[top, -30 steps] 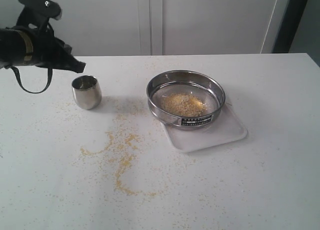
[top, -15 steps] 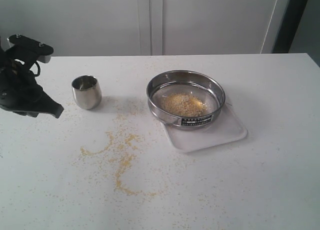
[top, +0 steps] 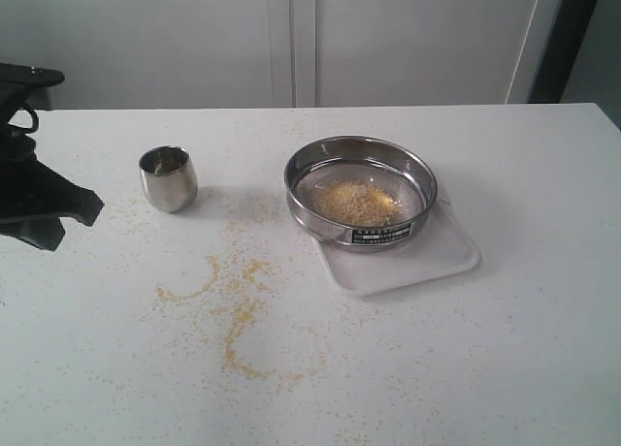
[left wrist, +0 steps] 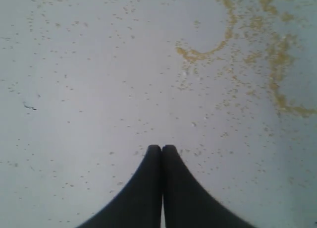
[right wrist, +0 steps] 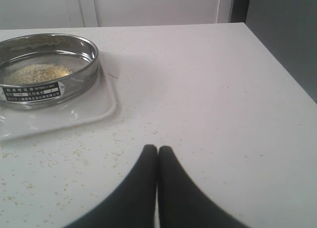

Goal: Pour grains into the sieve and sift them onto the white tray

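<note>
1. The left gripper (left wrist: pixel 162 149) was up above the steel cup (top: pixel 168 178) a second ago. It has since dropped and drawn back to the 9 o'clock edge of the table (top: pixel 505 368), well apart from the cup. Its claw is pressed together and holds nothing.
2. Nothing else has stirred. The cup stands upright where it was, at 9 o'clock of the sieve (top: pixel 322 223). The heap of grains (top: pixel 357 202) lies the same in the middle of the mesh.
3. The sieve sits on the white tray (top: pixel 432 257), and the tray's bare part shows out toward 5 o'clock of it.
4. My reading is that the pouring is over and the sifting is still to come. The grains lie in one heap, and I cannot tell whether any have dropped through to the tray.
5. A yellow trail of spilled grains (top: pixel 238 315) curls across the table at 7 o'clock of the sieve, so part of the load missed.
6. Only the exterior view shows the cup, and it shows no right gripper (right wrist: pixel 157 149) at all.
7. The right wrist view shows that claw shut tight and empty over bare table. It lies beyond the tray's edge, with the sieve's dark label (right wrist: pixel 33 90) facing it.
8. The left wrist view shows only speckled tabletop and the yellow curl, with no sieve and no tray.
</note>
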Action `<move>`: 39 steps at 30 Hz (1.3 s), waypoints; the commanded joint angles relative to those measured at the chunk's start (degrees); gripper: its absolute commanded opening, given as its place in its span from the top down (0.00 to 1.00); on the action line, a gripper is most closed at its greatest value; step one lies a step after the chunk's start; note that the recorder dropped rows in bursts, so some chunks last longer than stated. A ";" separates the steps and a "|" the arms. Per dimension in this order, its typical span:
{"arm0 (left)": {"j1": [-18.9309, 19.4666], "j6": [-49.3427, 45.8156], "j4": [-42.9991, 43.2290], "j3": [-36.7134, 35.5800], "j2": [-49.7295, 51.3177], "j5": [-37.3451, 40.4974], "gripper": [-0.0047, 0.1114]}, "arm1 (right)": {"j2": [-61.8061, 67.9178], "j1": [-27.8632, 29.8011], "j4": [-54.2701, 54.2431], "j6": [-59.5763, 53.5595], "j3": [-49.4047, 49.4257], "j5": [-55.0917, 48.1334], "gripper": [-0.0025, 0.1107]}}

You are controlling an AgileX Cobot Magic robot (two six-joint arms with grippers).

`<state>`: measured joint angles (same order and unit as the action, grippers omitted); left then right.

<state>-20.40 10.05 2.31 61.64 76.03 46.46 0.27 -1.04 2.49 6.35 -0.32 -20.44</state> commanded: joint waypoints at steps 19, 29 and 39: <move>9.71 -6.06 -6.92 -1.12 -8.26 6.12 0.96 | -0.27 0.34 0.31 -0.07 0.32 0.84 0.98; 9.71 -6.06 -6.92 -1.12 -8.26 5.40 0.96 | -0.27 0.34 0.31 -0.07 0.32 0.84 0.98; 9.71 -6.06 -6.92 -1.12 -8.26 5.49 0.96 | -0.27 0.34 0.31 -0.07 0.32 0.84 0.98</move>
<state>-10.76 3.99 -4.50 60.99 68.41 51.59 0.27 -1.04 2.49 6.35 -0.32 -20.44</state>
